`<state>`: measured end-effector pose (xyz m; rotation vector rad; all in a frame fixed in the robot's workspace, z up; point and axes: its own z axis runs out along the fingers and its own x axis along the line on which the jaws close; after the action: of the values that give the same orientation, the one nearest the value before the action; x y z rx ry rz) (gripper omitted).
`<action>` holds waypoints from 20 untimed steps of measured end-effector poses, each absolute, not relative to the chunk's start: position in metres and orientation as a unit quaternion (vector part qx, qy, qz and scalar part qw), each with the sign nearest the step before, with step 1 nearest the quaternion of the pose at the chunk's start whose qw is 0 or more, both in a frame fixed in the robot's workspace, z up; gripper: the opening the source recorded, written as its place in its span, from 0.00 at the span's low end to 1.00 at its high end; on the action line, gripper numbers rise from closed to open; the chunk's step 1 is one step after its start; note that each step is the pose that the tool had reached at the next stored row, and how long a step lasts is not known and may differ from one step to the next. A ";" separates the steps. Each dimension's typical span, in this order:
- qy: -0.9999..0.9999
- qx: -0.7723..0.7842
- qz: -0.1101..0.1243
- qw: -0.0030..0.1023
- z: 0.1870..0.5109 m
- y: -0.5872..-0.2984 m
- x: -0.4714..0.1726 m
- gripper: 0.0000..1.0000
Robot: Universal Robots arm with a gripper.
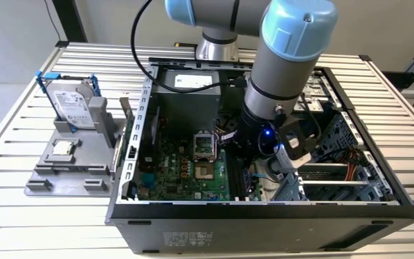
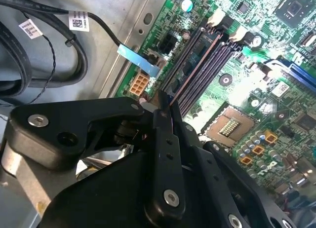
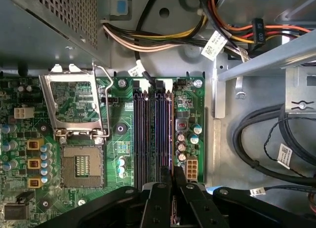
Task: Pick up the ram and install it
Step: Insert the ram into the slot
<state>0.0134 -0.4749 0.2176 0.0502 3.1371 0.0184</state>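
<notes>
The matte black, angular two-fingered gripper (image 3: 171, 176) is closed narrowly on the ram (image 2: 170, 100), a thin dark circuit stick seen edge-on between its fingertips. In both wrist views the stick stands upright over the long parallel black memory slots (image 3: 153, 132) of the glossy green motherboard (image 3: 116, 134), centre frame, inside the grey metal computer case (image 1: 264, 213).
</notes>
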 end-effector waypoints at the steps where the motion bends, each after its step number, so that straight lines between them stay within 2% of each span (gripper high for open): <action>1: 1.000 0.016 0.006 0.002 0.217 -0.475 0.013 0.00; 20: 1.000 0.021 0.004 0.001 0.213 -0.476 0.014 0.00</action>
<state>0.0135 -0.4756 0.2127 0.0665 3.1381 0.0132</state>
